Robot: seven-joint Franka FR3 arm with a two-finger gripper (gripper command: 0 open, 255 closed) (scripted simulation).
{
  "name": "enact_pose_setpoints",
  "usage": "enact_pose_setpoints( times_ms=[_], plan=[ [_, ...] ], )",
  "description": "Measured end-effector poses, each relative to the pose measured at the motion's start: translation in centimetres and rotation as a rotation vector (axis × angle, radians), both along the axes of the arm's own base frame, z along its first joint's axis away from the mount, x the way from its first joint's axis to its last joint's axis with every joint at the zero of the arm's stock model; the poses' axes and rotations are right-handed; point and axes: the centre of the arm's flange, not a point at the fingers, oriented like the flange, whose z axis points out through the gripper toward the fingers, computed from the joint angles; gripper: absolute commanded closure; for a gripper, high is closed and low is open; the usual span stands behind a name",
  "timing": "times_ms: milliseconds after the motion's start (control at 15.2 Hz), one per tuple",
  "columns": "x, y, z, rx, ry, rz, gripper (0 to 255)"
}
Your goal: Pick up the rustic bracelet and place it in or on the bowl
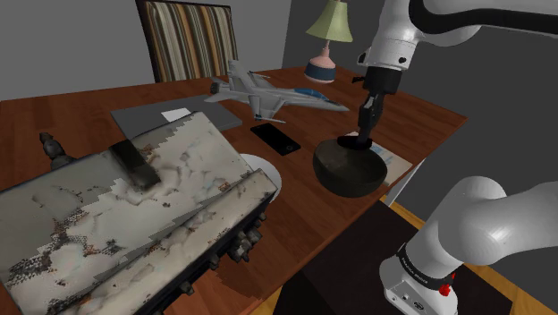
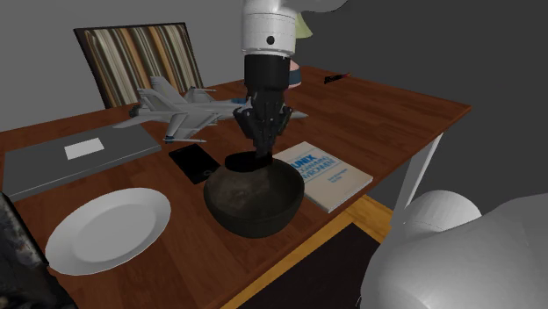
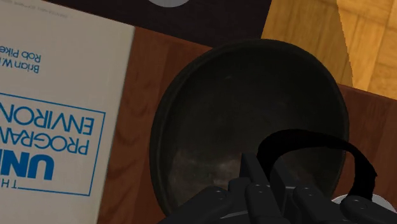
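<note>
A dark round bowl (image 1: 350, 172) (image 2: 255, 204) (image 3: 210, 127) stands on the wooden table near its edge, beside a white book. My black gripper (image 1: 364, 136) (image 2: 263, 147) (image 3: 267, 184) points down just over the bowl's mouth. It is shut on a thin black bracelet (image 1: 350, 141) (image 2: 241, 161) (image 3: 308, 139). The bracelet hangs from the fingers as a loop at about rim height, over the inside of the bowl. In the wrist view its band arcs out past the fingers across the bowl's dark floor.
A white book (image 2: 327, 172) (image 3: 57, 108) lies next to the bowl. A black phone (image 2: 193, 162), a grey jet model (image 2: 180, 110), a white plate (image 2: 110, 226), a grey flat pad (image 2: 79, 154) and a lamp (image 1: 326, 40) share the table. A mottled box (image 1: 134, 224) fills the shoulder view's lower left.
</note>
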Motion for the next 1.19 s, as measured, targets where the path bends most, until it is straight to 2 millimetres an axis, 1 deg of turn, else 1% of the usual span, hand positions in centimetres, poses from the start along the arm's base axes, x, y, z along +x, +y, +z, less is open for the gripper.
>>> enact_pose_setpoints(
  times_ms=[396, 792, 858, 1188],
  plan=[
    [-0.1, 0.0, -3.1, 0.0, 0.0, 0.0, 255],
    [0.0, 0.0, -3.4, 0.0, 0.0, 0.0, 255],
    [0.0, 0.0, -3.4, 0.0, 0.0, 0.0, 0],
    [0.0, 0.0, -3.4, 0.0, 0.0, 0.0, 0]
  ],
)
